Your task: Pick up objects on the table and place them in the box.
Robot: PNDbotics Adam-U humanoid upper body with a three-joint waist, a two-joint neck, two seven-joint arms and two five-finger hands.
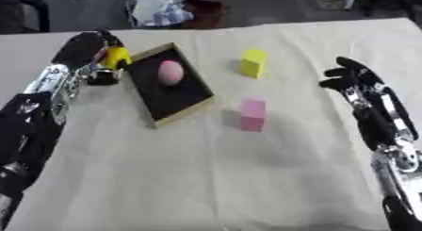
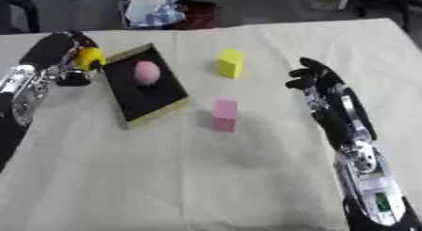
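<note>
**One in the box, one on its way, two to go**

So, nearest me on the cream tablecloth (image 1: 206,178) stands the small pink cube (image 1: 252,114), untouched and just beside the box's near corner. To the right, the robot's right hand (image 1: 353,79) hovers above the cloth with its fingers loosely spread, holding nothing. Further back sits the shallow black box with a pale wooden rim (image 1: 183,113), and a rounded pink egg-shaped object (image 1: 170,72) already lies inside it. The yellow block (image 1: 253,62) waits beyond, well apart from the box. At the box's far left edge, the left hand (image 1: 86,53) is curled round a small yellow object (image 1: 116,58), seemingly about to drop it in. By my reckoning, the two cubes are left.
</note>
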